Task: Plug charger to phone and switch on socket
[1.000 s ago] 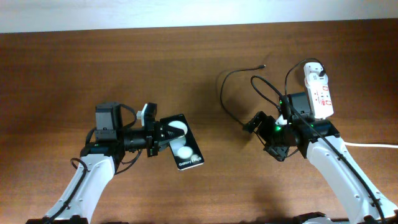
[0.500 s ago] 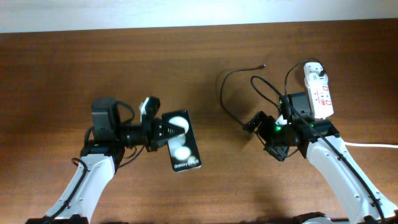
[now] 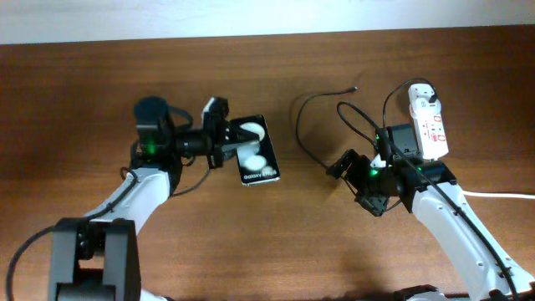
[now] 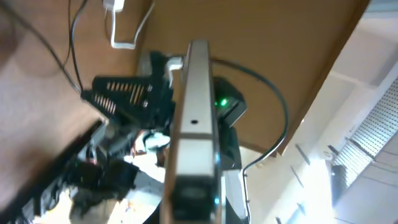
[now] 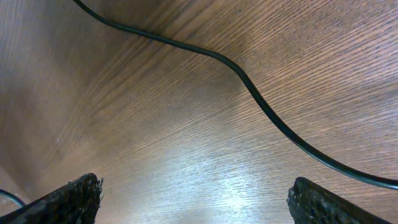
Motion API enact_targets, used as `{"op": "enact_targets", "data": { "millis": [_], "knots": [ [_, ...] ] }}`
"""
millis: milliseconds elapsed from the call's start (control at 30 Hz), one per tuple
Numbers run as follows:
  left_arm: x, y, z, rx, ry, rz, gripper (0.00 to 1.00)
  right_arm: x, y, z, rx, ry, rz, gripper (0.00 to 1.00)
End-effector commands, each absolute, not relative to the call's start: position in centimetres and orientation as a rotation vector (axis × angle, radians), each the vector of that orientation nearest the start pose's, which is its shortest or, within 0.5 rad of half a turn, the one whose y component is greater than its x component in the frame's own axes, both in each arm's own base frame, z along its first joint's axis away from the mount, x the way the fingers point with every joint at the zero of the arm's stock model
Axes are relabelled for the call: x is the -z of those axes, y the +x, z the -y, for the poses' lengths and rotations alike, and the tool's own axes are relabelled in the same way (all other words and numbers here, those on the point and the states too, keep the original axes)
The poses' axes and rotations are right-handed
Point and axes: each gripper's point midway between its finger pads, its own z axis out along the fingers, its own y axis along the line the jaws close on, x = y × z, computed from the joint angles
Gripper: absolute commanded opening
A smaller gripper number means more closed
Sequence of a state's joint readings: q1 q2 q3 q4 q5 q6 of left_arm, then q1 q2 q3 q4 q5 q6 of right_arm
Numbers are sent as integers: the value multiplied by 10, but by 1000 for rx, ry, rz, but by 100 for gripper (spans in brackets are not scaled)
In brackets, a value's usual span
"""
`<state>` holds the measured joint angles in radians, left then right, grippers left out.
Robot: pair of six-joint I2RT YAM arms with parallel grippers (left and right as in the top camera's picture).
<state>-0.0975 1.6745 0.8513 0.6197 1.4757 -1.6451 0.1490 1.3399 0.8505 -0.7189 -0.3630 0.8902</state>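
Now the left gripper (image 3: 232, 142) has its jaws pinched on the left long side of a small black rectangular phone with a glossy face (image 3: 255, 152), held left of the centre of the brown wooden table (image 3: 125, 75). Seen from overhead, the phone's face is turned up, with two bright white round spots and a line of small white text near its nearer end; it is held clear of the wood. The left wrist camera sees the phone (image 4: 194, 106) edge-on, a pale narrow strip running up the middle of the view. The right gripper (image 3: 353, 186) hangs low over the table on the right with its jaws spread wide and nothing between them; in its own wrist view the two dark fingertips (image 5: 68, 199) sit in opposite lower corners. A long thin black charger cable (image 3: 298, 125) loops on the wood just beyond this gripper, its tiny connector tip (image 3: 354, 88) lying free, well apart from the phone. The cable (image 5: 249, 81) crosses the right wrist view ahead of the fingers. Its other end reaches a white elongated power strip with red marks (image 3: 428, 124), lying at the far right, with a thick white cord (image 3: 501, 196) nearby.
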Motion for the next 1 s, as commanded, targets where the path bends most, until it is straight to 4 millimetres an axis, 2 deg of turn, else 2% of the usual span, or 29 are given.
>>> {"op": "enact_targets", "data": {
  "millis": [0,100,133,400,500,533,633,767,967],
  "knots": [
    [-227,307,213,2428,-277,-2485,0,-92,277,-100,-723,962,-2738,99],
    [-227,307,214,2499,-666,-2607,0,-92,277,-100,-723,962,-2738,99],
    [-227,311,214,2487,-690,-2588,0,-92,277,-100,-723,962,-2738,99],
    [-227,307,214,2499,-664,-2608,0,-92,277,-100,-723,962,-2738,99],
    [-227,307,214,2500,-662,-2609,0,-95,289,-96,-699,949,-2688,99],
    [-227,307,214,2500,-661,-2609,0,-98,290,-102,-756,944,-2686,99],
    [-227,308,213,2499,-664,-2605,0,-98,279,-110,-813,951,-2732,99],
    [-227,309,210,2497,-673,-2596,0,-90,248,-111,-793,1029,-2858,99],
    [-227,309,210,2497,-673,-2596,0,-86,244,-105,-736,1050,-2872,99]
  ]
}}
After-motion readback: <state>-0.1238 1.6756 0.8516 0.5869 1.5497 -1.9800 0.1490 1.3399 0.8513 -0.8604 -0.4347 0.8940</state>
